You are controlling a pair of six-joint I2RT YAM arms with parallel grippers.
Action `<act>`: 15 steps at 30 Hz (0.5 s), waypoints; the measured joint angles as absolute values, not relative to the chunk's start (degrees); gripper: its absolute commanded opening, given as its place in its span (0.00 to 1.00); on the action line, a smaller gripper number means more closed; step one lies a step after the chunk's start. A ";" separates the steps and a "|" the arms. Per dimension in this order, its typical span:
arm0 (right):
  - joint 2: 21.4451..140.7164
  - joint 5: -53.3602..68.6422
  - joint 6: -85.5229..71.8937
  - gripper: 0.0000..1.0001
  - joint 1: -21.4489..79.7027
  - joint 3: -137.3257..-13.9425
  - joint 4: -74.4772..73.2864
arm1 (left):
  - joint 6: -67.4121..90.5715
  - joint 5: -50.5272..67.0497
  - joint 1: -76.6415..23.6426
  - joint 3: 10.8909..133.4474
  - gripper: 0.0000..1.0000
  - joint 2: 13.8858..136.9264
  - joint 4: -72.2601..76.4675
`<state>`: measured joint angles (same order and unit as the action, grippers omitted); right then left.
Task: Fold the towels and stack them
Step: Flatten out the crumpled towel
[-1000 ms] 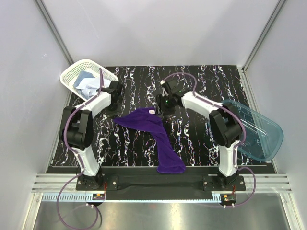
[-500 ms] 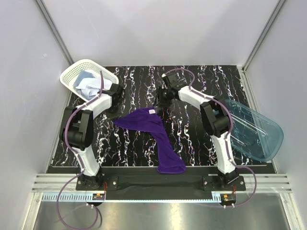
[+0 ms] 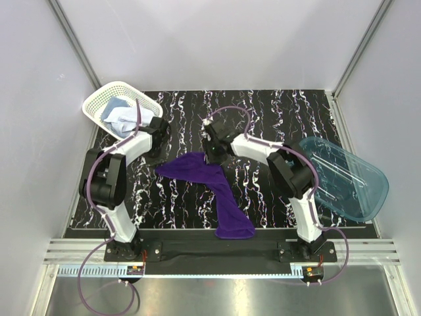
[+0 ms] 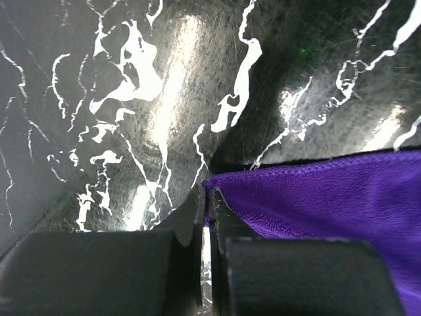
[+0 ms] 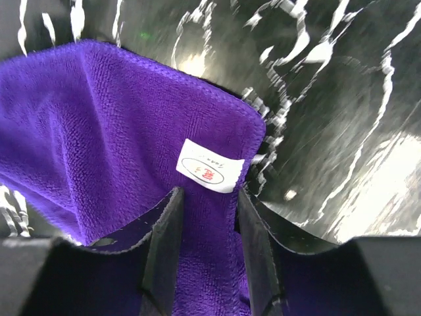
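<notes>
Purple towel (image 3: 227, 204): sprawled half-open on the table (image 3: 276, 118), one end trailing toward the near edge.
Left jaws: clenched on its far left corner.
Right jaws: apart, straddling the corner by the white tag (image 5: 209, 166), not yet pinching.
Handling: light, limp and plush; it will likely sag and drag, so grip the corners at the hems.

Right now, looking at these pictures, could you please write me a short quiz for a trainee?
1. True or false: the left pincer is shut on a corner of the purple towel.
2. Where does the light blue towel lie? A) in the white basket B) in the blue tub C) flat on the table
3. Which pincer's camera shows the towel's white label?
Key: 1 true; 2 A; 3 the right pincer.
</notes>
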<state>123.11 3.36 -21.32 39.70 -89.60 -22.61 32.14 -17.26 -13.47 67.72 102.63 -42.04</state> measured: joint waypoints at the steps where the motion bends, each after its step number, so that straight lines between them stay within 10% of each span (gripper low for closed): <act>1: 122.56 1.85 -20.91 0.44 40.66 -88.92 -23.07 | 32.25 -17.28 -13.54 67.70 0.00 102.10 -42.02; 15: 120.53 -9.56 -18.50 0.45 43.97 -87.70 -25.80 | 32.93 -17.56 -13.89 66.72 0.00 100.47 -41.63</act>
<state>120.53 -9.56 -18.50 43.97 -87.70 -25.80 32.93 -17.56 -13.89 66.72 100.47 -41.63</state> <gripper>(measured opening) 0.451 0.015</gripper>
